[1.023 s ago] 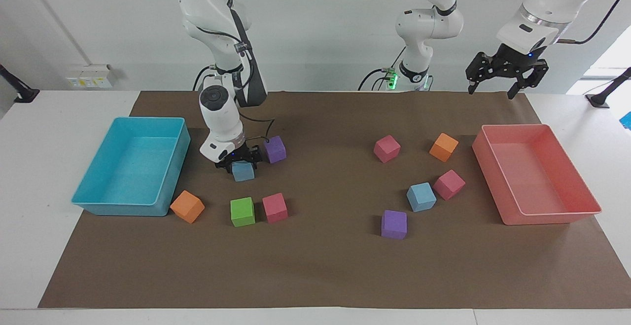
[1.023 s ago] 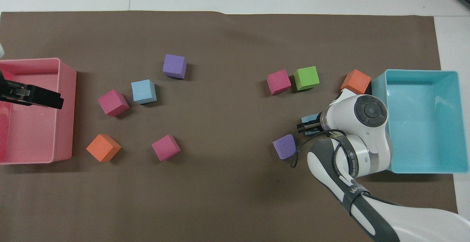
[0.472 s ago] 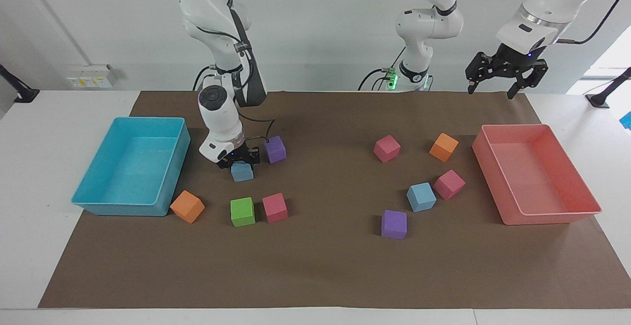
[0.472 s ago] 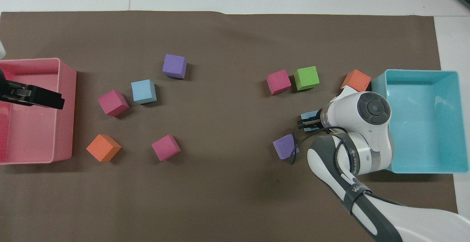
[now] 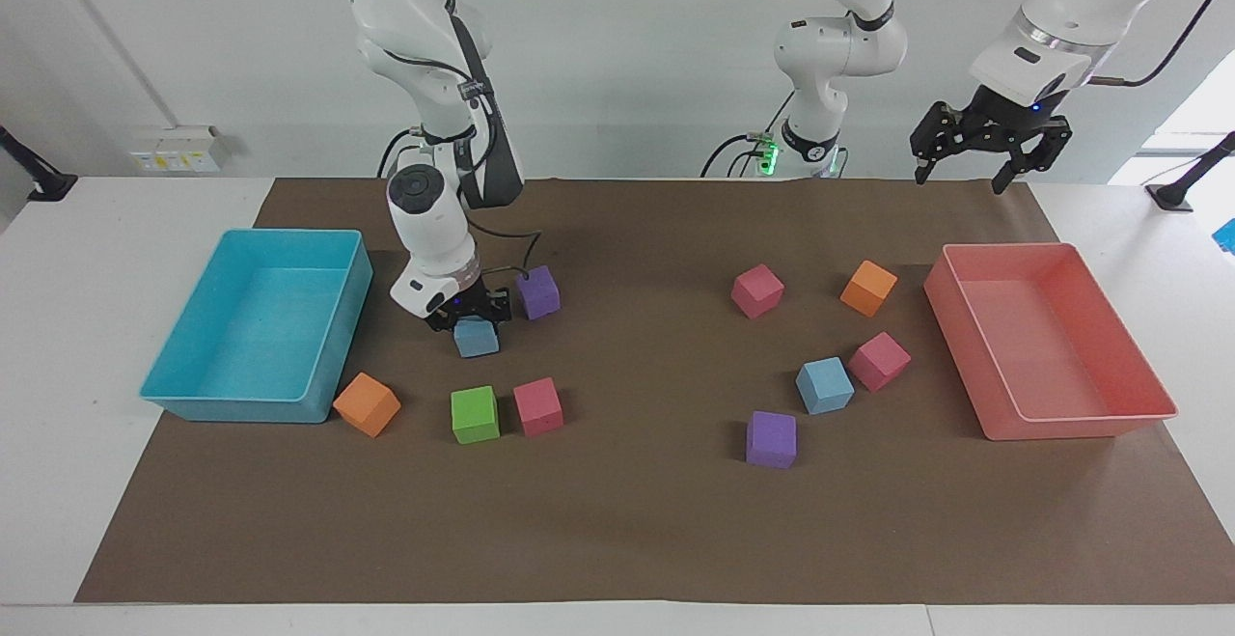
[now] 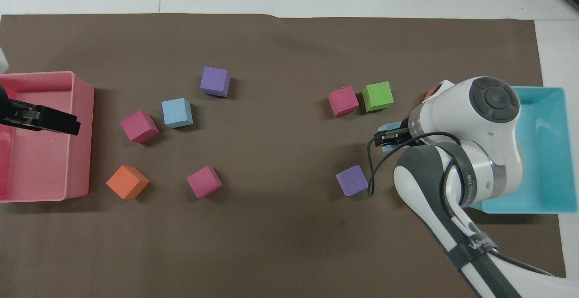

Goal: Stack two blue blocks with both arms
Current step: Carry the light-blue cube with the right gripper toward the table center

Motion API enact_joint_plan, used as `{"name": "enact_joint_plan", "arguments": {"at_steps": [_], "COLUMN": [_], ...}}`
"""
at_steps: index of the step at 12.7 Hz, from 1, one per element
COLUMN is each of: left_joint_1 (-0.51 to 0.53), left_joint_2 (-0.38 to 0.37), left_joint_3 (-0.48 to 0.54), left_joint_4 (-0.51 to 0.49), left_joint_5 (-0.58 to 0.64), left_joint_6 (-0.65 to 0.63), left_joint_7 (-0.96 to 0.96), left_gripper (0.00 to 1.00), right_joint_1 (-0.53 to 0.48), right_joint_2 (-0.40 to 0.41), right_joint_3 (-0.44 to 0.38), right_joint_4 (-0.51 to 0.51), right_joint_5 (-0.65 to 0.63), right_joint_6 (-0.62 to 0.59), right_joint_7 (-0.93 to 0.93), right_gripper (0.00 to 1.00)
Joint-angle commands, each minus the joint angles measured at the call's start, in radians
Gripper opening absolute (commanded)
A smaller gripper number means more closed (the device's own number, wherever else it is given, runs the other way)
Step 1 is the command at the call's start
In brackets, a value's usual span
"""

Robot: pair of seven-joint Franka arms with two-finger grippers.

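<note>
Gripping blue block, right gripper; left gripper waiting, open-jawed.

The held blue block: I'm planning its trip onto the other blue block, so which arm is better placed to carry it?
Right. The right gripper is shut on the held blue block, beside the purple cube. The left gripper waits open and empty above the pink tray, away from the second blue block.

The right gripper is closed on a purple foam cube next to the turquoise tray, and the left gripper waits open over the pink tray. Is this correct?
Not quite. The facing view shows the right gripper closed on a light blue foam cube, not a purple one. The rest holds: it is next to the turquoise tray, and the left gripper waits open over the pink tray.
</note>
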Motion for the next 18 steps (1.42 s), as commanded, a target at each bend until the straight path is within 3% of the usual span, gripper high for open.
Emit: {"name": "enact_joint_plan", "arguments": {"at_steps": [1,8,12,18], "left_joint_1": [0.007,0.006,0.006,0.004], "left_joint_2": [-0.025,-0.027,-0.027,-0.027], "left_joint_3": [-0.003,-0.003,-0.003,-0.003], "left_joint_4": [-0.03,-0.03,-0.031,-0.031], "left_joint_5": [-0.012,-0.012,-0.012,-0.012], "left_joint_6": [-0.004,-0.004,-0.004,-0.004], "left_joint_7": [0.002,0.002,0.002,0.002], "left_gripper": [1.0,1.0,1.0,1.0], "right_joint_1": [0.009,0.175,0.287,0.358], "right_joint_2": [0.039,0.244,0.424,0.51], "right_joint_3": [0.004,0.004,0.002,0.005], "right_joint_4": [0.081,0.366,0.547,0.556], "right_joint_5": [0.004,-0.002,-0.006,0.011], "right_joint_6": [-0.052,-0.149,-0.14,-0.022], "right_joint_7": [0.059,0.301,0.494,0.527], "right_gripper": [0.0,0.0,0.0,0.0]}}
